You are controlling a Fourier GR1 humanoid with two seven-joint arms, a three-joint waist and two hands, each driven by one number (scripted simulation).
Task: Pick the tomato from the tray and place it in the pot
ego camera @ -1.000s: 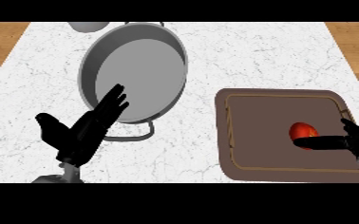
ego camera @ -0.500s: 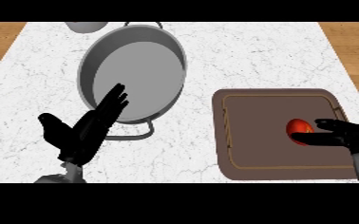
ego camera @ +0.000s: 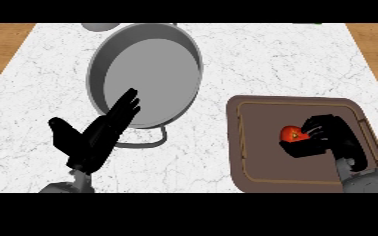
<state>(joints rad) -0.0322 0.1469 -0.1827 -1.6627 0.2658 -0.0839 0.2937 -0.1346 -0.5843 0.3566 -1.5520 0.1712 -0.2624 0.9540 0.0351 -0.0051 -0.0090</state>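
White marbled stone covers the surface (ego camera: 280, 60), with a strip of wood showing at its far left and far right corners. On the right, black fingers (ego camera: 319, 125) curl over the far side of the tomato (ego camera: 293, 134) while the thumb sits along its near side, so the right hand (ego camera: 328, 140) is closed round it. The tomato is red with a small yellowish-green spot on top; only its left part shows, the rest hidden under the hand. It lies slightly left of centre in the tray (ego camera: 258, 130), and whether it is touching the tray floor or just lifted off cannot be told. The tray is a dark brown rounded rectangle with a raised lip; its left and near parts are bare, and its right edge runs close to the view's right edge, under the grey forearm.

On the left, straight fingers (ego camera: 124, 107) held together point up and right, their tips overlapping the near rim of the pot (ego camera: 148, 75); the thumb juts away to the left, so the left hand (ego camera: 92, 140) is flat, holding nothing. The pot is a grey round vessel with a paler floor, a wire handle looping out at its near side, and its far rim near the surface's back edge. A wide band of bare marble lies between pot and tray. A small grey object (ego camera: 100, 26) shows at the top, just left of the pot.
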